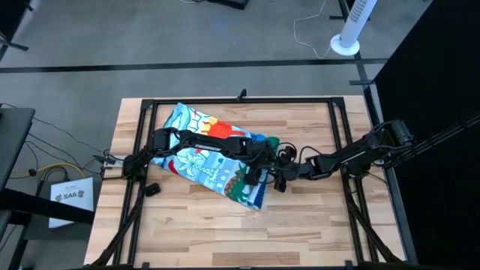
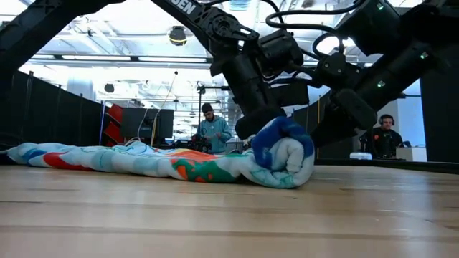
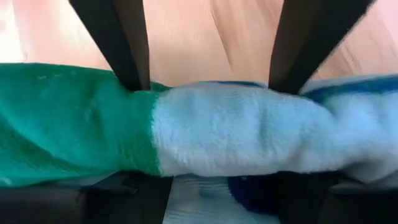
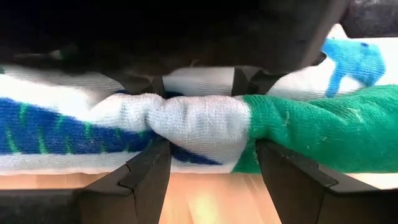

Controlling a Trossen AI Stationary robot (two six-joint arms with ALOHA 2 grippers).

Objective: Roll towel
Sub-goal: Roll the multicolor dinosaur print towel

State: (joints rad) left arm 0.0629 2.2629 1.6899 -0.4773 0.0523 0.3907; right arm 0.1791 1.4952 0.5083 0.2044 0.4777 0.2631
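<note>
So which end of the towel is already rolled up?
The towel's end at mid-table, where the left pincer and right pincer meet and grip it, is rolled into a thick bundle; the far end lies flat.

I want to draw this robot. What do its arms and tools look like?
Both arms are black and made of jointed segments. Loose black cables loop near the left tool and the right tool. White letters mark one arm in the low view. Each tool has two flat, dark fingers.
</note>
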